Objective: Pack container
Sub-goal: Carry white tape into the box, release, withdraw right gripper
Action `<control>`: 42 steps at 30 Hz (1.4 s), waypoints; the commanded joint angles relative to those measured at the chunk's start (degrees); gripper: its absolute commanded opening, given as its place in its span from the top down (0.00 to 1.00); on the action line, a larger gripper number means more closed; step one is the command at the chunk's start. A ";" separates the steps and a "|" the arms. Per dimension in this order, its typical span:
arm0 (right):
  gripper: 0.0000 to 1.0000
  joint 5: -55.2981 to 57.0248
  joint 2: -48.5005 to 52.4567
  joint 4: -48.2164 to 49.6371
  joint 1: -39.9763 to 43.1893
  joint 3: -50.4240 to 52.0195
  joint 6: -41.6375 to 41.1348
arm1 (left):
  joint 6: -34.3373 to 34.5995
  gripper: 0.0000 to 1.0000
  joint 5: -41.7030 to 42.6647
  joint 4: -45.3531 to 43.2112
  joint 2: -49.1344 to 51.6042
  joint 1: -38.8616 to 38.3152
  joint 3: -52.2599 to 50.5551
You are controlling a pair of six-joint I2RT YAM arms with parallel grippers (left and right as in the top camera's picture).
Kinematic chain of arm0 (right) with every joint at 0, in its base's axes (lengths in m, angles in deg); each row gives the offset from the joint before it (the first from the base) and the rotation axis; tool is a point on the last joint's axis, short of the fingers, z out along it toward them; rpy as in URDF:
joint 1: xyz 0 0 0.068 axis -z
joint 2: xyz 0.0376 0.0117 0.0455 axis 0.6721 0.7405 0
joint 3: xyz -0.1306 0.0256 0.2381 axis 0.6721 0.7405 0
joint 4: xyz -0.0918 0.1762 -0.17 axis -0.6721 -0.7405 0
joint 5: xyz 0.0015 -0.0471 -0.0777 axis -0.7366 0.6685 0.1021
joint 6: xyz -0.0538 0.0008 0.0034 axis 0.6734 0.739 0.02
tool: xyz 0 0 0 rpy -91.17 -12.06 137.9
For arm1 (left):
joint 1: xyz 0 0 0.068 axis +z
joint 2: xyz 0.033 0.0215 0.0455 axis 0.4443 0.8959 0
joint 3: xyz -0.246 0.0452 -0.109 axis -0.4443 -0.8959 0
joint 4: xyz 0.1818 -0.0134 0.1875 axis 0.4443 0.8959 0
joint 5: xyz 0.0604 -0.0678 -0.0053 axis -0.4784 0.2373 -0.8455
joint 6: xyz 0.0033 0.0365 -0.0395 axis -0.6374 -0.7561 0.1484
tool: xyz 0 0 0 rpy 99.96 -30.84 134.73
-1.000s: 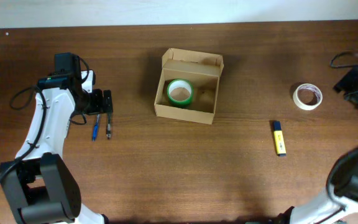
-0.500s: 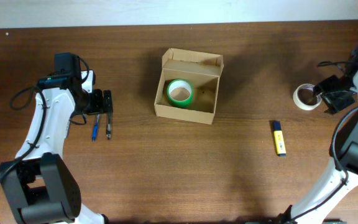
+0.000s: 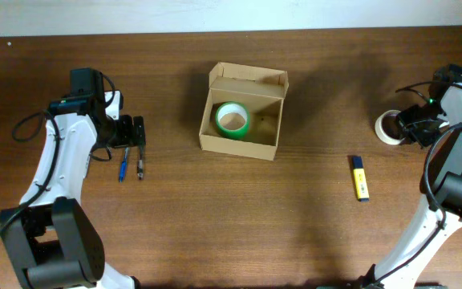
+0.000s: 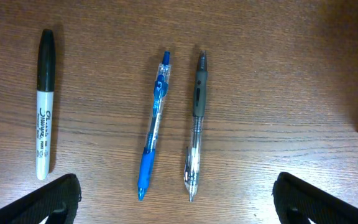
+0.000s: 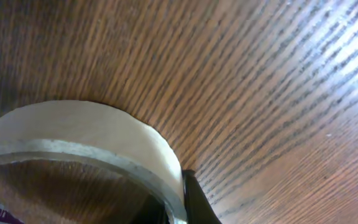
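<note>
The container (image 3: 237,148), a tan cardboard box with its flap open, sits mid-table with a green tape roll (image 3: 233,119) inside. At the far right my right gripper (image 3: 411,127) is shut on the wall of a white tape roll (image 3: 386,126). In the right wrist view that tape roll (image 5: 86,127) fills the lower left, and a dark finger (image 5: 197,202) presses its outer side. My left gripper (image 3: 139,132) stands open at the left, over a blue pen (image 4: 153,127) and a grey pen (image 4: 195,127), touching neither.
A black-capped white marker (image 4: 44,106) lies left of the pens. A yellow highlighter (image 3: 360,178) lies on the table right of the box, nearer the front. Bare wood lies between the box and each arm.
My right arm came in from the right edge to the white tape roll, and its jaws closed on the roll's wall. The left arm stayed still.
</note>
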State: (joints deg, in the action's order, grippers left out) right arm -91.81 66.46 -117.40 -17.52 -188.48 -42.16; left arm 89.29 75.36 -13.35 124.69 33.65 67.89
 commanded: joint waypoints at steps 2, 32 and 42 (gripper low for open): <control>0.96 -3.21 -1.97 -2.19 -0.50 -2.95 8.96 | -1.11 0.01 0.63 0.04 0.28 0.13 0.87; 0.96 12.26 -4.48 -1.70 -58.34 -25.11 51.52 | -1.11 0.00 0.63 0.04 0.28 0.13 0.87; 0.96 9.18 0.42 -1.57 -56.19 -25.11 50.05 | -1.11 0.01 0.63 0.04 0.28 0.13 0.87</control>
State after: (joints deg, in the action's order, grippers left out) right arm -81.41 67.84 -118.96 -74.91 -212.55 8.50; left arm 89.29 75.36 -13.35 124.69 33.63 67.94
